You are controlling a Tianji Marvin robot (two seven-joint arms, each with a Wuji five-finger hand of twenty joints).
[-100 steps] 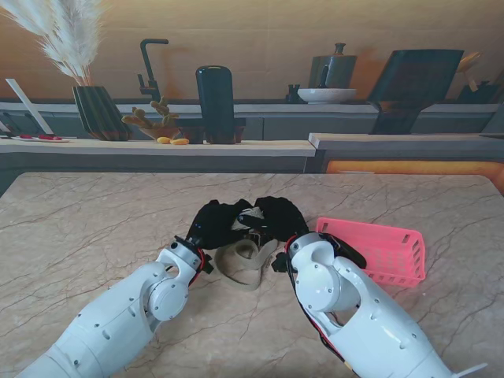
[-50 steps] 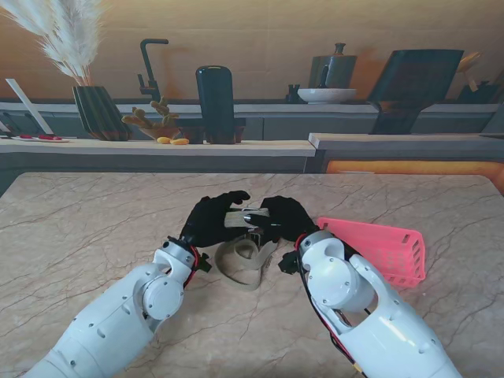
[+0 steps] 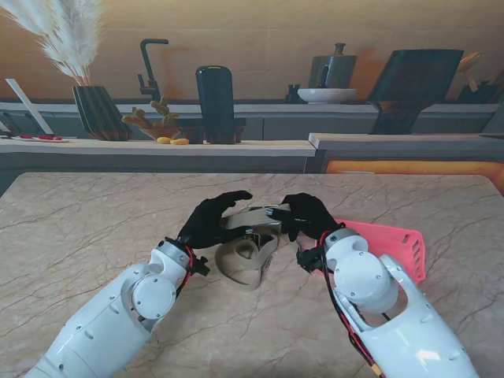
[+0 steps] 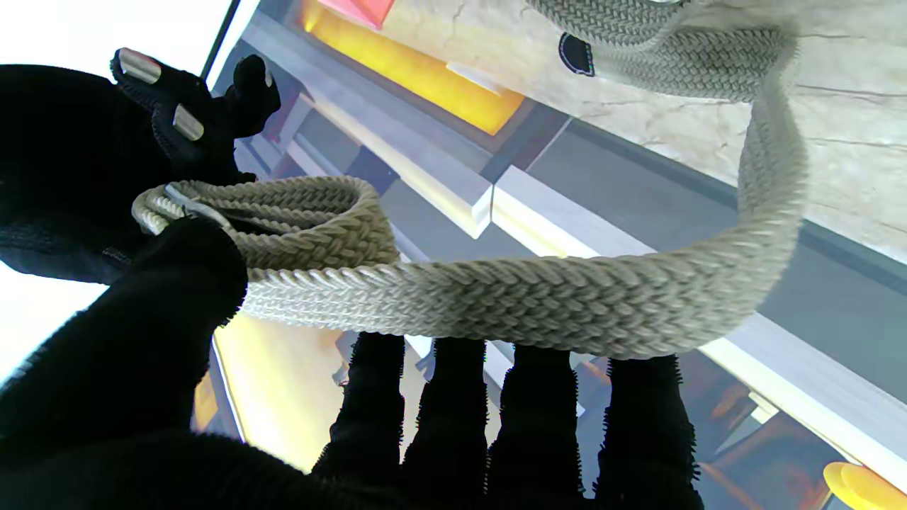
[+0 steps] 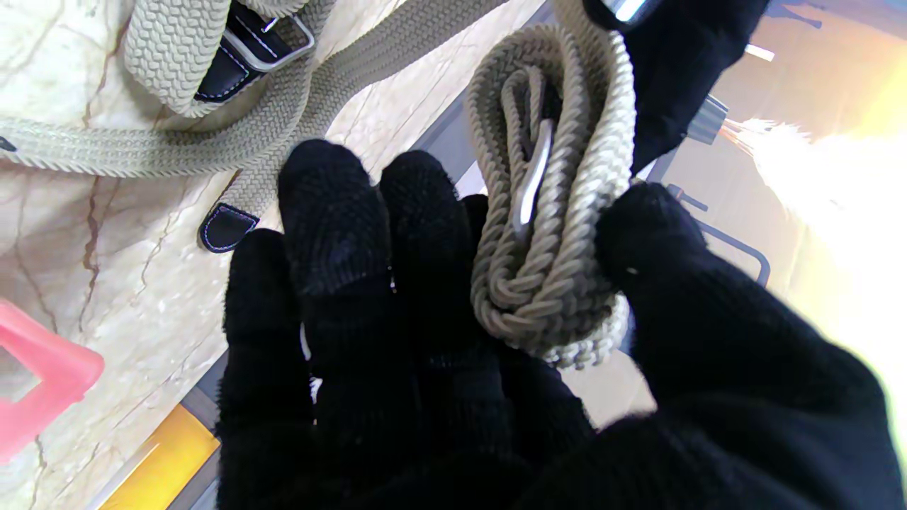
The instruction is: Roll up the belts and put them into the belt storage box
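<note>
1. The pink storage box (image 3: 386,248) sits on the marble table (image 3: 94,220), just right of the belt.
2. The braided belt (image 3: 246,260) looks soft, light and floppy; its slack lies left of the box.
3. The right hand (image 3: 307,216) pinches the coiled end (image 5: 553,212), the firmest hold.
4. The left hand (image 3: 209,222) cradles the strap (image 4: 510,297), thumb pressing the coil.

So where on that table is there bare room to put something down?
Bare marble table spreads left of the left hand and beyond both hands to the far edge. It is crowded in the middle, around the beige braided belt, right hand and pink basket.
</note>
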